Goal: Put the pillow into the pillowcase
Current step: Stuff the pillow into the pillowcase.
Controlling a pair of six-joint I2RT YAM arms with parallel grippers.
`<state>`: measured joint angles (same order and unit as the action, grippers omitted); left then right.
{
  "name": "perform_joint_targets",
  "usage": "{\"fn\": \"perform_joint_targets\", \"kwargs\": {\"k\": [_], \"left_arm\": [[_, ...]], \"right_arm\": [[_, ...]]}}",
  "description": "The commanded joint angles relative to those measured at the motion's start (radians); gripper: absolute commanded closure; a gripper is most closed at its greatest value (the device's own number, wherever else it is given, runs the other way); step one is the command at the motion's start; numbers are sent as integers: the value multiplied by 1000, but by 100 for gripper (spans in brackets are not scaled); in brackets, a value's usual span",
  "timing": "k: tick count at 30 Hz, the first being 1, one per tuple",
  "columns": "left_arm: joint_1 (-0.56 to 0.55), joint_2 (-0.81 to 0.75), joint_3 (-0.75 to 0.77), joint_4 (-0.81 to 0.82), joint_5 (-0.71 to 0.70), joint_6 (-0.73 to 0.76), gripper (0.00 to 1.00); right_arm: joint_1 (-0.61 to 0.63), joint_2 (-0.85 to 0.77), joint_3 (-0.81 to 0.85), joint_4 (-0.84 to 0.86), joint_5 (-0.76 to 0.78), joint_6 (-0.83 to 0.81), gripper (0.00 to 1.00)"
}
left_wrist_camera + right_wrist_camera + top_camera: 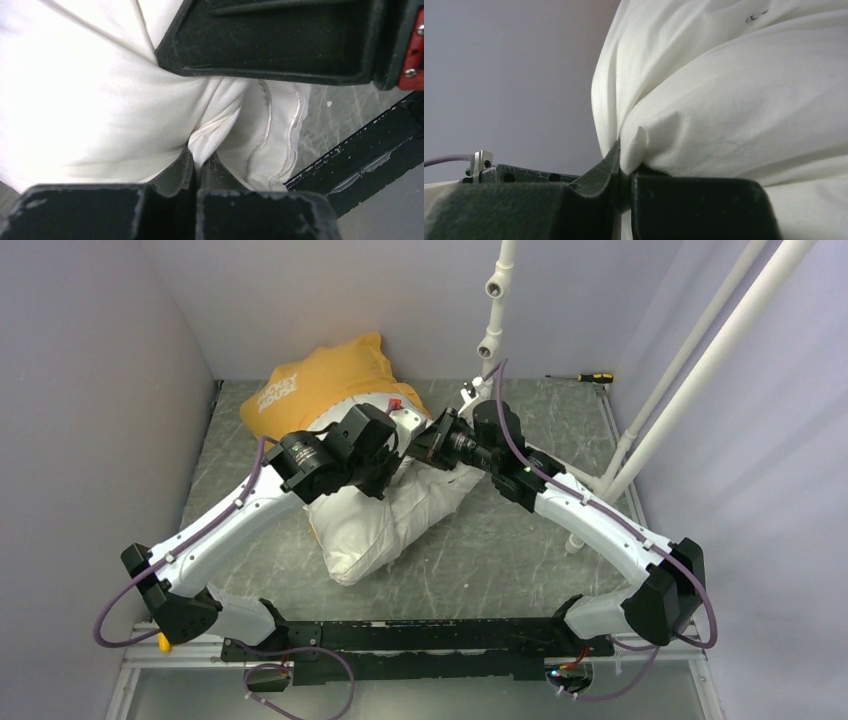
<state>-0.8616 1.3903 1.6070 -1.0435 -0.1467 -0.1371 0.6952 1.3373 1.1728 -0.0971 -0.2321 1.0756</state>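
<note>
One pillow (385, 528), one pillowcase (322, 383)

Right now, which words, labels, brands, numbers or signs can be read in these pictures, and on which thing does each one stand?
"MICKEY MOUSE", probably: white capitals in two tilted lines on the orange-yellow fabric pillowcase; they are small, so this is not certain.
Blurred, unreadable: the small dark mark on the plump white fabric pillow, in the right wrist view.
No other text is visible.
</note>
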Motion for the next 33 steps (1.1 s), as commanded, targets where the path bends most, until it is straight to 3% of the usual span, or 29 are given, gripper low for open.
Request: {"fn": "perform_joint_targets", "kwargs": {"k": [1, 5, 7, 9, 13, 17, 19, 22, 27, 33], "left_arm": [[29, 32, 47, 0, -115, -9, 100], [137, 61, 203, 7, 15, -26, 100], [195, 75, 270, 2, 59, -26, 100], [261, 98, 347, -15, 114, -25, 100], [362, 147, 460, -31, 207, -34, 100], [439, 187, 548, -27, 290, -83, 100], [461, 193, 589, -9, 332, -112, 100], [476, 207, 668, -3, 363, -142, 100], [495, 225, 719, -11, 372, -150, 100], [498, 198, 686, 27, 437, -188, 100]], "right_arm": [[-6, -51, 188, 162, -63, -50, 91], [-6, -132, 201, -40, 3, -169, 32], [-6, -197, 191, -160, 56, -222, 14], [-6, -272, 156, -237, 93, -254, 5], [-6, -413, 38, -274, 106, -247, 1], [-6, -431, -74, -272, 19, -210, 3], [-6, -423, -208, -196, -26, -153, 5], [-5, -407, -408, 50, -51, -32, 7], [6, -275, -579, 324, 30, 51, 5], [0, 6, -561, 525, 158, 69, 5]]}}
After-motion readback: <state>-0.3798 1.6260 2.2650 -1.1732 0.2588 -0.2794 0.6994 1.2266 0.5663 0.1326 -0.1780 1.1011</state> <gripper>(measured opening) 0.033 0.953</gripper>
